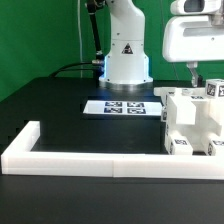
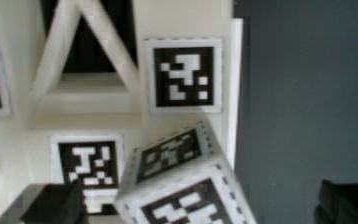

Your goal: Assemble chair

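A black surface fills the exterior view, with a green backdrop behind it. The white base of the robot arm stands at the back of the surface. In front of that base lies the marker board, a thin flat white sheet with four black-and-white square tags.

The arm's white wrist housing hangs at the exterior view's upper right. Below it the hand points down, directly above a cluster of white chair parts. Its jaws stand wide apart and hold nothing.

The chair parts sit directly beneath the hand, at the exterior view's right edge. They are blocky white pieces carrying small square tags, packed close together; how they join cannot be told from this view. A long low white border wall runs along the near side of the surface in front of the parts and turns a corner toward the back at the exterior view's left.

In the wrist view, the dark tips of the hand's two fingers show at the frame's edge, well apart, with white chair pieces between and beyond them. Just past the fingertips lies a tilted tagged block. Farther out from the hand is a panel with slanting braces, bearing an upright tag.
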You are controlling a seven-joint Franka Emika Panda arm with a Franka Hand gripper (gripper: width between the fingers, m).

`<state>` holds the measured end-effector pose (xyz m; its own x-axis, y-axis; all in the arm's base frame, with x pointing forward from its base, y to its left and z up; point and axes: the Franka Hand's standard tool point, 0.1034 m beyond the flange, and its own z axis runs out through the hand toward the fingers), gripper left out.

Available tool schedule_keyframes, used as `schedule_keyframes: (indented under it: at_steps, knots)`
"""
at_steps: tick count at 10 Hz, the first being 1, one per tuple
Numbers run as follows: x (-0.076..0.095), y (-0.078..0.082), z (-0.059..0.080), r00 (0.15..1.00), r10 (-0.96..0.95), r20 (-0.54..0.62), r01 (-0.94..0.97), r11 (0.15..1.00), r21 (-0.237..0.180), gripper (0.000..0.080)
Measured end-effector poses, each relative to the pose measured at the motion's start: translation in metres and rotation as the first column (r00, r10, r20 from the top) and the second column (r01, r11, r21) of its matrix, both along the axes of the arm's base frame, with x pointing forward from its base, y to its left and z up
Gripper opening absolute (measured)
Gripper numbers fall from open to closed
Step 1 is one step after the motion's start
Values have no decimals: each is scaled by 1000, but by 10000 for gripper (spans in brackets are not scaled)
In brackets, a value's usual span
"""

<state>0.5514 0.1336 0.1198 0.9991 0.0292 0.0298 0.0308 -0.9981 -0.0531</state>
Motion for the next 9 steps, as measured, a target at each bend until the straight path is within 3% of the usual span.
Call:
schedule_keyframes:
  at_steps: [4, 5, 6, 8, 9]
  knots:
    - [0, -2, 0, 975, 222, 10, -222, 975, -20, 649]
    - [0, -3, 0, 964, 265, 11, -264, 964, -24, 552]
    - [0, -3, 0, 964, 264, 11, -264, 964, -24, 552]
    - [0, -3, 0, 969, 248, 10, -248, 969, -22, 285]
    - [0, -3, 0, 973, 229, 10, -228, 973, -22, 285]
